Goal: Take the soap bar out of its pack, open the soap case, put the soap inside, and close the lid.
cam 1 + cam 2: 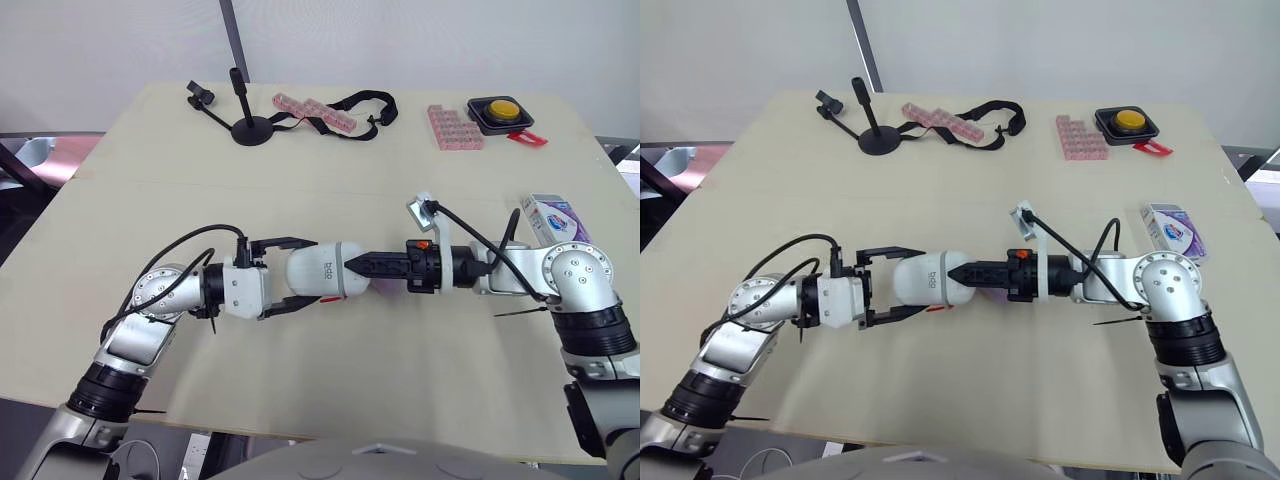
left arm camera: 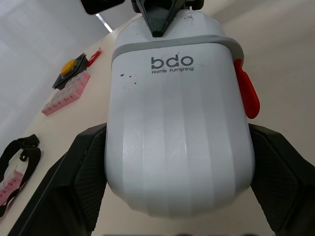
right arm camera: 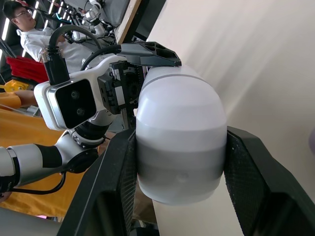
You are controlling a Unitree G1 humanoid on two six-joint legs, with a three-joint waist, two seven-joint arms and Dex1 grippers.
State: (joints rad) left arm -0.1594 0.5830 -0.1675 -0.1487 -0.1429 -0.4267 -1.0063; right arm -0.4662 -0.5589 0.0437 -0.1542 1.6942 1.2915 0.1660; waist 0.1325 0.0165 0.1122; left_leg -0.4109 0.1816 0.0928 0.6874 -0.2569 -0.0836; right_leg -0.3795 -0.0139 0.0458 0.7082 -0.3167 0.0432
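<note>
A white soap case [image 1: 322, 270] hangs over mid-table, the left gripper [image 1: 300, 272] and right gripper [image 1: 362, 268] each pinching one end. To open it cleanly, the left should hold firm while the right pulls straight.

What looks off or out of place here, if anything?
Nothing spilled or broken. Only oddity: small dark specks on the soap case near its logo. Left hand and right hand both clamp the case from opposite ends; the soap pack sits apart at the right edge of the table.
</note>
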